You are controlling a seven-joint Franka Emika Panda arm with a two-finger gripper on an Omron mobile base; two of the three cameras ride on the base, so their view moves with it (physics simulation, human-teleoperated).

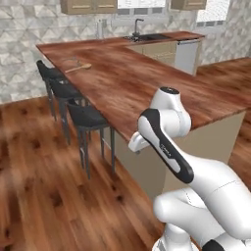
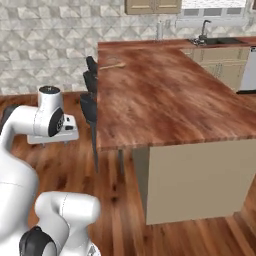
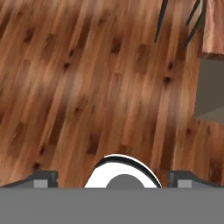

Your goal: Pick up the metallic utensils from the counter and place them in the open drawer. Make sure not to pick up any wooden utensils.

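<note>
Roughly, per view:
Gripper (image 3: 112,178): jaws spread wide, nothing btwn them; tips cut off at hand view's bottom, aimed at wood floor (image 3: 87,87).
Hand (image 2: 52,135): off counter's near corner, over floor, beside the arm.
Counter (image 1: 147,83): long red-brown slab; corner just clips hand view, top right.
Wooden spoon (image 1: 77,68): far end of counter, tan, blurry.
Metal utensils: something faint near spoon, too small to ID.
Stools (image 1: 88,117): dark, along counter's edge.
Sink (image 1: 147,37): far back.

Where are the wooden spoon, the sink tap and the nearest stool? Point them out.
wooden spoon (image 1: 78,68): left base view, on its handle.
sink tap (image 2: 204,27): right base view, on its upright neck.
nearest stool (image 1: 88,116): left base view, on its dark seat.
</note>
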